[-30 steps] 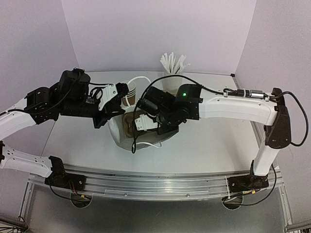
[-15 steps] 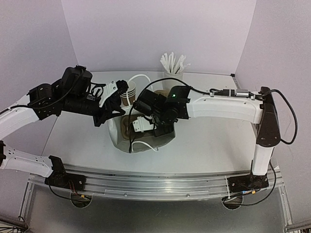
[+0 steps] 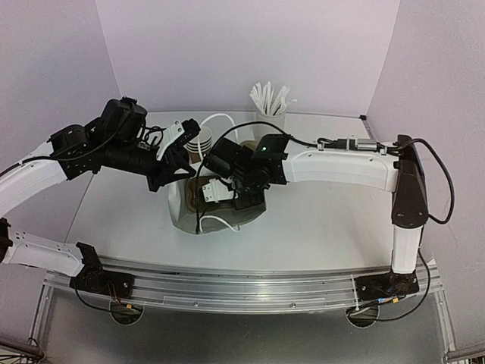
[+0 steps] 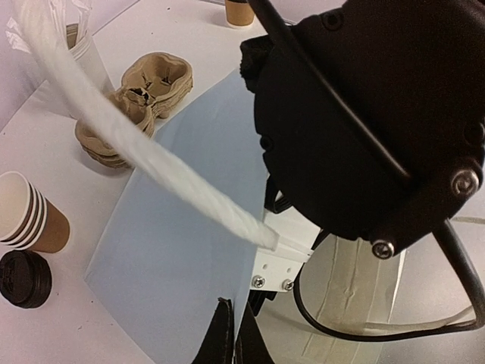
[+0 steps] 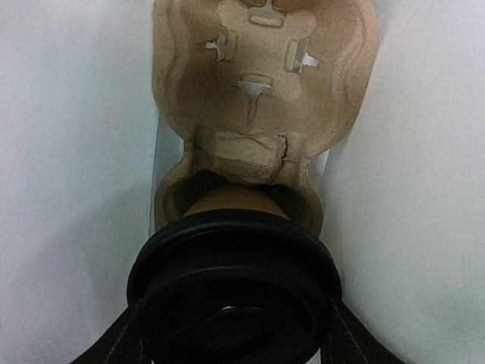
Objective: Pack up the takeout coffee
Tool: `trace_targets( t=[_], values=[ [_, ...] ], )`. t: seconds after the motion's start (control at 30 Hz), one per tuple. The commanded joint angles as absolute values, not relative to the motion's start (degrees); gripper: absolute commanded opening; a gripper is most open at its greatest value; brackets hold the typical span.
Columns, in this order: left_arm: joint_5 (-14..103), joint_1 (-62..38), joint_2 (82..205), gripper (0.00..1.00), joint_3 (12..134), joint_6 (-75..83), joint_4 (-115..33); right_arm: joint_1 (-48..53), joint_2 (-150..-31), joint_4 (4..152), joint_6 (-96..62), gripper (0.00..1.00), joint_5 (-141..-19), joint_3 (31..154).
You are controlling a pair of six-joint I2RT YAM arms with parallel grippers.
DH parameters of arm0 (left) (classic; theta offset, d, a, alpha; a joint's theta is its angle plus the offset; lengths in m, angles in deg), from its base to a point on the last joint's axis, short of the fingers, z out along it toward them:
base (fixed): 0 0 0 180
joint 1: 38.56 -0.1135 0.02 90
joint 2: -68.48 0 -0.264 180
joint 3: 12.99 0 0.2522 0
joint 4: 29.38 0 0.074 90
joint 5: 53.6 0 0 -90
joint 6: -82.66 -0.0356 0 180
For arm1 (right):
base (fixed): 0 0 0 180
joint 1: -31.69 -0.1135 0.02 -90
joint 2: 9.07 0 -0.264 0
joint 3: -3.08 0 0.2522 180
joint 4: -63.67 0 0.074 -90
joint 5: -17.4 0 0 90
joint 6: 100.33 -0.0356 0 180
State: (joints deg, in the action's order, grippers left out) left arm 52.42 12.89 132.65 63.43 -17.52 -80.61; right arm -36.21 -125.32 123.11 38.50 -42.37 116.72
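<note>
My right gripper (image 5: 235, 334) is shut on a takeout coffee (image 5: 235, 292), a brown paper cup with a black lid. It holds the cup low inside the pale blue bag (image 3: 182, 212), with the cup's base in the near pocket of a brown pulp carrier (image 5: 261, 76). My left gripper (image 4: 231, 341) is shut on the bag's top edge (image 4: 174, 250), beside its white handle (image 4: 136, 144). In the top view, the left gripper (image 3: 180, 161) is at the bag's far left rim and the right gripper (image 3: 214, 189) reaches into the opening.
A stack of lidless brown cups (image 4: 30, 220) and a loose black lid (image 4: 23, 277) stand behind the bag. Stacked pulp carriers (image 4: 148, 87), another cup (image 4: 241, 9) and the white holder of sticks (image 3: 269, 106) are farther back. The right wrist (image 4: 371, 114) fills the bag's mouth.
The right arm has swung left and reached deeper into the bag with the cup. The left arm has shifted up and back a little, still holding the bag's edge.
</note>
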Motion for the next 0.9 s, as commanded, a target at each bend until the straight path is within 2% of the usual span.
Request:
trace_targets(
  t=[0.0,0.27,0.57,0.87],
  values=[
    [56.9,12.5,133.0,0.00,65.6,-16.5,-80.5,-36.3,-122.9,119.8,39.5,0.29,-41.4,116.0],
    [58.1,11.1,133.8,0.00,66.6,-15.1,-82.0,-38.1,-117.4,116.5,41.4,0.28,-39.9,112.5],
    [59.9,10.4,134.8,0.00,68.1,-12.9,-83.4,-38.2,-118.3,116.4,44.0,0.27,-41.4,113.7],
    [60.7,9.8,134.7,0.00,68.2,-13.5,-83.7,-35.2,-118.9,117.3,43.5,0.26,-42.4,108.5]
  ],
)
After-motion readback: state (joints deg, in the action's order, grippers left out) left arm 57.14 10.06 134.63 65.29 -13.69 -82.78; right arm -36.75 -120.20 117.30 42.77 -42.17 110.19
